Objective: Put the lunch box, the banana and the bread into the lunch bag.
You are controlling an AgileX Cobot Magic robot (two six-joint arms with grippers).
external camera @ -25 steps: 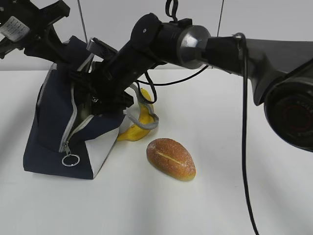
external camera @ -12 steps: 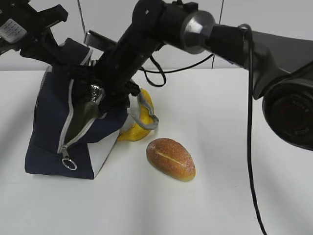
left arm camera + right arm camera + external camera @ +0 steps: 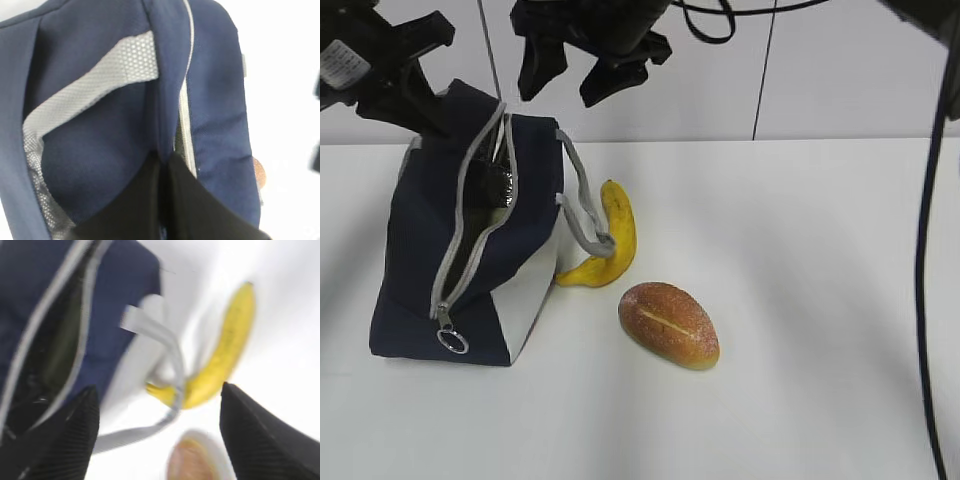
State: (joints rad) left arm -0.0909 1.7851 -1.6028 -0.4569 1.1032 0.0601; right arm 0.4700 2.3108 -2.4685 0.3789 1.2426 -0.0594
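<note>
At far left, the left gripper [image 3: 420, 105], partly cut off by the frame edge, pinches the top rear fabric of the navy blue fabric lunch bag [image 3: 420, 260], jaws closed on cloth. The bag stands unzipped on the white worktop [image 3: 800, 300]; its interior is dark, the contents hard to make out. Just beside it lies the curved yellow banana [image 3: 610, 240], under a grey strap. Above hangs the right gripper [image 3: 582, 62], jaws spread and empty. The oval golden-brown bread roll [image 3: 669, 324] lies further right.
</note>
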